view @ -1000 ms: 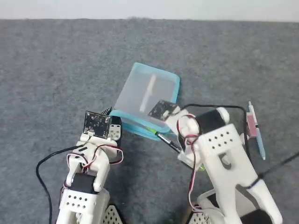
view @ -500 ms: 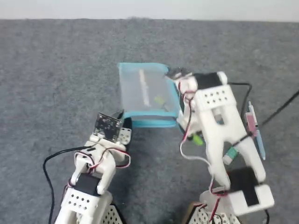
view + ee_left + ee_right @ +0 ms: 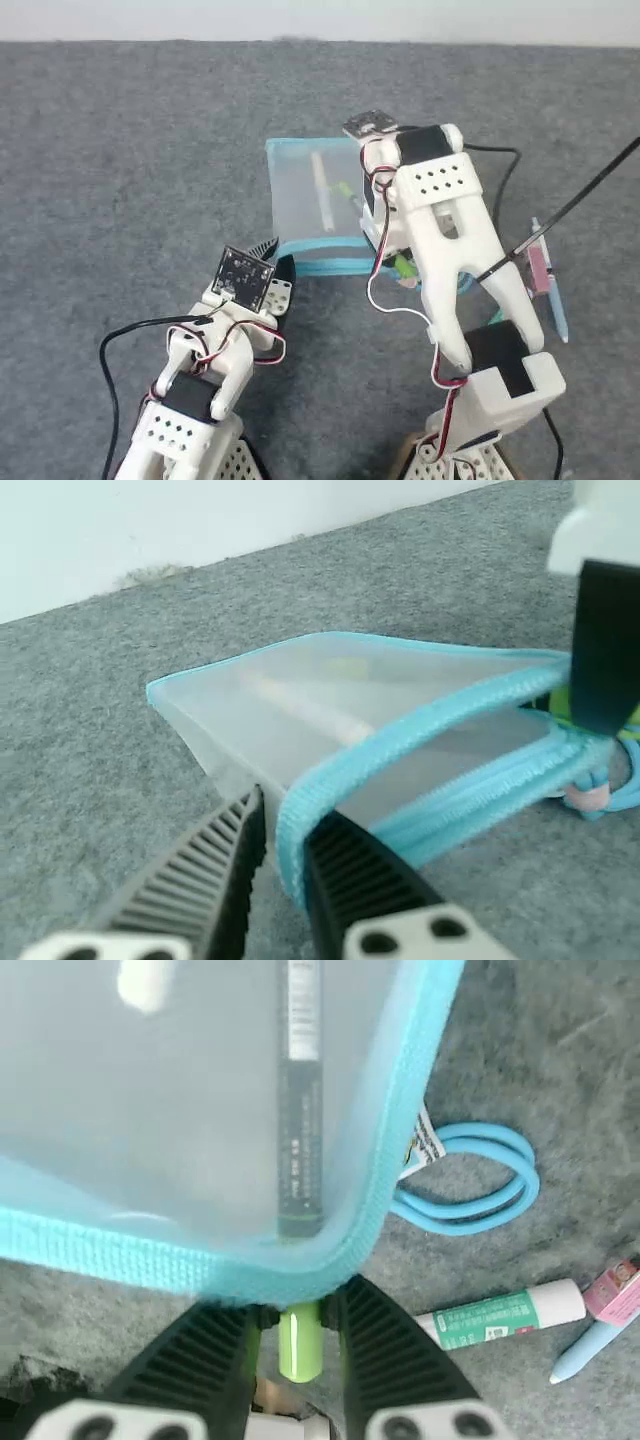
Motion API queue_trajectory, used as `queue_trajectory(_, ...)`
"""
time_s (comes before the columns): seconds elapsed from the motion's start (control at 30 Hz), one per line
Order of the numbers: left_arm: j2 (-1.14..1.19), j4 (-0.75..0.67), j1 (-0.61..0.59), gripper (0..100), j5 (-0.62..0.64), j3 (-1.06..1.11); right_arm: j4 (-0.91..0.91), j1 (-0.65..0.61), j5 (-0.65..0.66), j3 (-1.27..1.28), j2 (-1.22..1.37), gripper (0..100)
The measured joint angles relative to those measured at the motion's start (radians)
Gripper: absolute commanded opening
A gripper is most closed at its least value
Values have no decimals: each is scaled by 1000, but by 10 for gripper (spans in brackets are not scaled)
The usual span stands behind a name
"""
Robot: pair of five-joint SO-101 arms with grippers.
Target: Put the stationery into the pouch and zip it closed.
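- Pouch (image 3: 315,200): translucent, blue-trimmed, on grey tabletop (image 3: 120,150); white pen (image 3: 322,190) inside.
- Left jaws: clamped on the pouch's blue zip edge (image 3: 330,780).
- Right jaws: gripping green-ended pen (image 3: 299,1345), barrel inside the pouch mouth.
- Beside pouch: blue loop (image 3: 470,1180), green-white stick (image 3: 495,1315), pink-blue pen (image 3: 548,290).
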Motion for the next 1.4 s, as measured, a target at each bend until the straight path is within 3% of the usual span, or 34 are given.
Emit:
queue_trajectory(0.4, 0, 0, 2, 11, -5, 0, 0, -130, 15, -14, -101, 239)
queue_trajectory(0.67, 0, 0, 3, 11, -6, 0, 0, -92, 75, -15, -341, 237)
queue_trajectory(0.9, 0, 0, -35, 11, -6, 9, 0, 199, 273, 144, -404, 237)
queue_trajectory(1.23, 0, 0, -57, 11, -6, 9, -120, 753, 723, 413, -404, 162)
queue_trajectory(1.4, 0, 0, -57, 11, -6, 9, -224, 896, 896, 560, -404, 163)
